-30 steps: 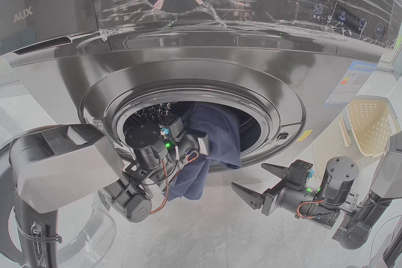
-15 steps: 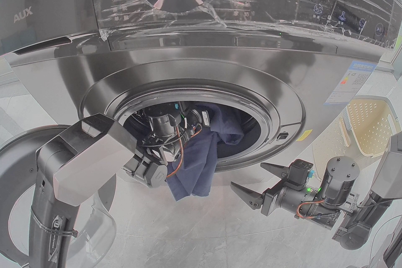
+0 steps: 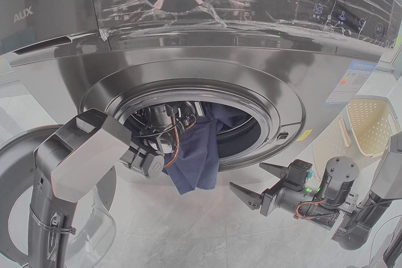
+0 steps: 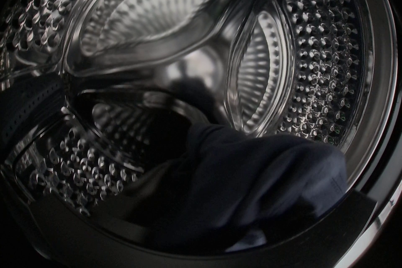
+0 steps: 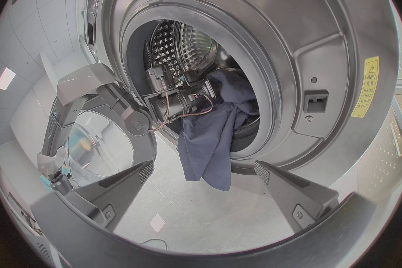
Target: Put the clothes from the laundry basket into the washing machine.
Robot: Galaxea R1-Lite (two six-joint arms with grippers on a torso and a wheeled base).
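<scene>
Right end effector [image 3: 247,176] spread, empty. Left end effector [image 5: 208,88] inside washing machine [image 3: 251,68], grip state indeterminable; navy garment [image 3: 197,164] draped beneath it across door rim [image 3: 250,155]. Risk: sliding out upon release.

Left arm [image 3: 88,147] is way further in now. A second ago its wrist sat out in front of the washing machine's door opening [image 3: 255,118]; now it's tucked up inside the rim, pointing into the drum [image 4: 176,30]. The navy garment [image 3: 197,160] gets dragged along, so the big bunch that covered the middle of the opening has mostly gone inside. The loose tail now hangs straighter and narrower over the lip.
</scene>
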